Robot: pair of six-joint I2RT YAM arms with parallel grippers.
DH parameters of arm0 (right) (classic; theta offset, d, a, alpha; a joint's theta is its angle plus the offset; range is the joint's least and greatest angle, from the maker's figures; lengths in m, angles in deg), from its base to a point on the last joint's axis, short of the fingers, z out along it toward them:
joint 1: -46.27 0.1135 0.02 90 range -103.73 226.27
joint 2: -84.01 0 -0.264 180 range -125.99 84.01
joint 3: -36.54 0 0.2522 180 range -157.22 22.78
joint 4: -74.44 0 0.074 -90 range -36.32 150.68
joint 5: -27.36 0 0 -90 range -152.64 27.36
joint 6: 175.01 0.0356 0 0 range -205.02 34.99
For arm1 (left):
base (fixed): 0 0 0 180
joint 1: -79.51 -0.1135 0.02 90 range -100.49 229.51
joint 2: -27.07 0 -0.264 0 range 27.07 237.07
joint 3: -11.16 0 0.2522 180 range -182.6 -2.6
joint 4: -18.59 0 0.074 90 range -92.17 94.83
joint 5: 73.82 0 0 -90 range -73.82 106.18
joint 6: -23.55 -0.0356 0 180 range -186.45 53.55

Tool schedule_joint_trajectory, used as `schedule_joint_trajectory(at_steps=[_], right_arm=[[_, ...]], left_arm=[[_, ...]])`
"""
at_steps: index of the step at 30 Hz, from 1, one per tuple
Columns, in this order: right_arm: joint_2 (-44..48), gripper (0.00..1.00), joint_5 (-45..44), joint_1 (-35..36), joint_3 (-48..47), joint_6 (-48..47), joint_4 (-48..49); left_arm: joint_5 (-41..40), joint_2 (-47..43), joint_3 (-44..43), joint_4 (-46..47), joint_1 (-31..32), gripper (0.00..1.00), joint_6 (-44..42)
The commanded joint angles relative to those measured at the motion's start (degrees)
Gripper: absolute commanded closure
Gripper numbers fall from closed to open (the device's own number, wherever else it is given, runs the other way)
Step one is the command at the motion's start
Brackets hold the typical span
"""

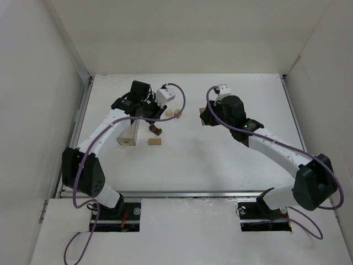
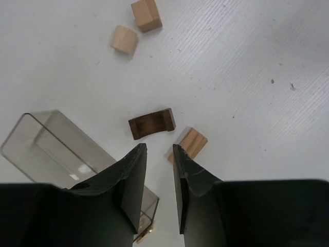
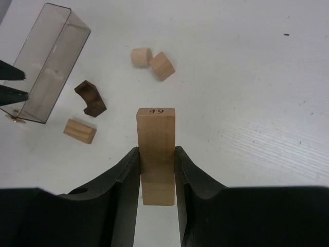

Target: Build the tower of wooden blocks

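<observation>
Top view: the tower is unbuilt. Your left gripper (image 1: 149, 113) is nearer the dark arch block (image 1: 156, 130).
Left wrist: jaws narrowly apart, empty. The arch lies just ahead, long axis across your gap.
Right wrist: your right gripper (image 3: 156, 152) clamps the pale post (image 3: 156, 128) lengthwise.

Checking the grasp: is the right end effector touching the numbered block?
Touching. Right wrist view: the right end effector clamps the pale block marked 49 between both fingers, no gap.

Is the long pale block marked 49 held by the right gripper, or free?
Held: the right gripper clamps the pale block between both fingers.
</observation>
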Motion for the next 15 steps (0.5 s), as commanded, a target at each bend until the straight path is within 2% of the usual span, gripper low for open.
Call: schedule_joint_trajectory(at_steps=[1,3,5,6,8,9,10,11,12,14,15], right_arm=[[1.7,1.00,-0.2,-0.4,1.2,-3.1,3.2],[4.2,1.00,0.5,-0.4,2.3,-5.0,5.0],[8.5,1.00,2.7,-0.4,6.7,-6.7,8.9],[10.4,1.00,6.2,-0.4,9.0,-8.6,11.7],[14.4,1.00,9.8,-0.4,17.6,-10.0,24.0],[18.2,1.00,11.3,-0.4,20.9,-10.6,29.2],[19.9,1.00,15.0,-0.4,24.4,-12.5,40.5],[21.3,1.00,17.0,-0.4,31.0,-14.0,46.2],[23.0,1.00,18.4,-0.4,33.7,-15.3,51.2],[23.0,1.00,21.5,-0.4,36.5,-17.3,57.4],[23.0,1.00,22.8,-0.9,35.6,-17.8,55.8]], left_arm=[[2.0,-7.4,2.4,1.0,0.9,0.76,-10.7],[0.8,-10.0,4.5,1.0,0.9,0.84,-16.5],[2.9,-13.3,5.2,2.7,0.2,0.85,-18.3],[8.4,-14.5,6.1,3.5,-1.0,0.85,-18.3],[16.8,-17.3,7.6,6.8,-2.6,0.84,-19.1],[25.4,-20.0,10.1,8.5,-3.3,0.82,-19.1],[29.1,-21.2,11.6,10.4,-3.3,0.79,-19.1],[32.6,-22.3,13.1,14.8,-3.3,0.68,-18.6],[36.1,-23.1,14.6,17.4,-3.3,0.58,-17.5],[43.3,-23.8,18.9,23.3,-3.3,0.28,-13.5],[45.2,-23.8,19.5,26.2,-3.3,0.23,-12.2]])
